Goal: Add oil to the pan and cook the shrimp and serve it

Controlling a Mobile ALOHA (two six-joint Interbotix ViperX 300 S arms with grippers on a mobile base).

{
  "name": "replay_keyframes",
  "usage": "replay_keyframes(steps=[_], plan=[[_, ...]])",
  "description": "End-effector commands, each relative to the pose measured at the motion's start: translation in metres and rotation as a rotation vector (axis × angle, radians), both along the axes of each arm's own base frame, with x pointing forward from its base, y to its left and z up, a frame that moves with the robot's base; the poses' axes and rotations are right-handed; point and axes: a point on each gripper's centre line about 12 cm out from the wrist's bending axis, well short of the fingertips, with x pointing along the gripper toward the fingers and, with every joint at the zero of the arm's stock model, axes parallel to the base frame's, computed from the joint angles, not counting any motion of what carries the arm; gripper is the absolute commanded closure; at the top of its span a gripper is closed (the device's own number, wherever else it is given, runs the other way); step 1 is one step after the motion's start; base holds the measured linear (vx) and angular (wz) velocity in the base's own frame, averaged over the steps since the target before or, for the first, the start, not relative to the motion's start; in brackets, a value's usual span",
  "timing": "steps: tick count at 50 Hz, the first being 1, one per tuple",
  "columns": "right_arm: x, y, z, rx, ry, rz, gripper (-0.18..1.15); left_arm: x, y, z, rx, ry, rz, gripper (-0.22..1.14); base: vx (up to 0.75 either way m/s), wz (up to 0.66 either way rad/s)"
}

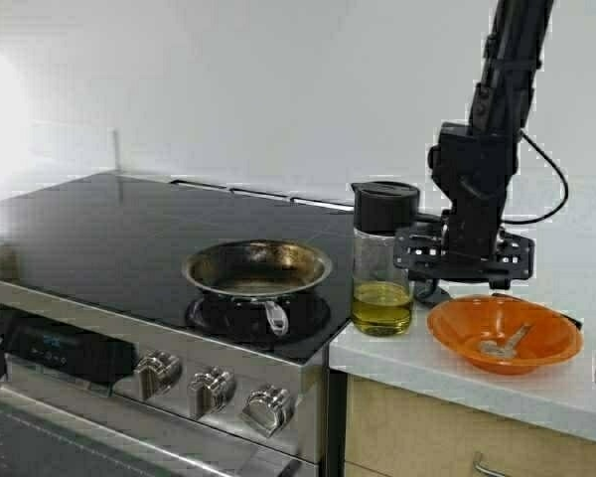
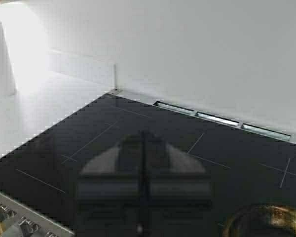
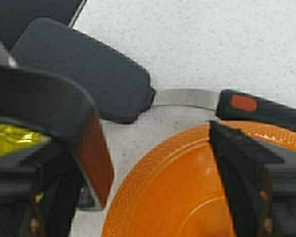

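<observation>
The steel pan (image 1: 258,268) sits empty on the front right burner of the black cooktop (image 1: 109,229), and its rim (image 2: 266,221) shows in the left wrist view. The oil (image 1: 381,308) fills the bottom of a clear carafe (image 1: 383,253) with a black lid, on the counter beside the stove. The shrimp (image 1: 502,345) lies in an orange bowl (image 1: 551,343). My right gripper (image 1: 464,260) hangs open just behind the bowl and right of the carafe, and its fingers (image 3: 91,148) straddle the carafe's handle. My left gripper (image 2: 143,197) hovers shut over the cooktop.
A black spatula (image 3: 89,74) with a steel shaft lies on the white counter (image 3: 212,44) behind the bowl. Stove knobs (image 1: 211,390) line the front panel. The wall rises close behind the stove. A white object (image 2: 0,59) stands on the counter left of the stove.
</observation>
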Motion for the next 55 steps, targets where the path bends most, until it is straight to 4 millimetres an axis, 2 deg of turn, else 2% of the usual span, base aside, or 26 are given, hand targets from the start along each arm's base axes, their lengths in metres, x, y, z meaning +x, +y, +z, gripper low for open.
replay_keyframes(steps=[1,6,15,18,26,36,44,55], plan=[[0.008,0.005,0.009,0.015,-0.032,0.000,0.06,0.001,0.000,0.003,0.001,-0.008,0.001,0.89,0.00,0.00],[0.010,0.005,0.008,0.022,-0.036,-0.012,0.30,0.001,0.000,0.003,0.001,-0.009,0.001,0.89,0.00,0.00],[0.018,0.010,0.010,0.035,-0.057,-0.016,0.90,0.001,0.000,0.002,0.001,-0.008,0.001,0.89,0.00,0.00],[0.021,0.011,0.012,0.039,-0.068,-0.017,1.00,0.001,0.000,0.002,0.001,-0.006,0.001,0.89,0.00,0.00],[0.027,0.015,0.017,0.053,-0.088,-0.018,0.89,0.001,0.000,0.002,0.001,-0.006,0.001,0.89,0.00,0.00],[0.030,0.015,0.030,0.066,-0.114,-0.030,0.89,0.001,0.000,0.002,0.001,-0.005,0.001,0.89,0.00,0.00],[0.031,0.013,0.057,0.042,-0.147,-0.045,0.89,0.001,0.000,0.001,0.001,-0.005,0.001,0.89,0.00,0.00],[0.042,0.010,0.109,-0.129,-0.179,-0.046,0.89,0.001,0.000,0.002,0.001,-0.006,0.001,0.89,0.00,0.00]])
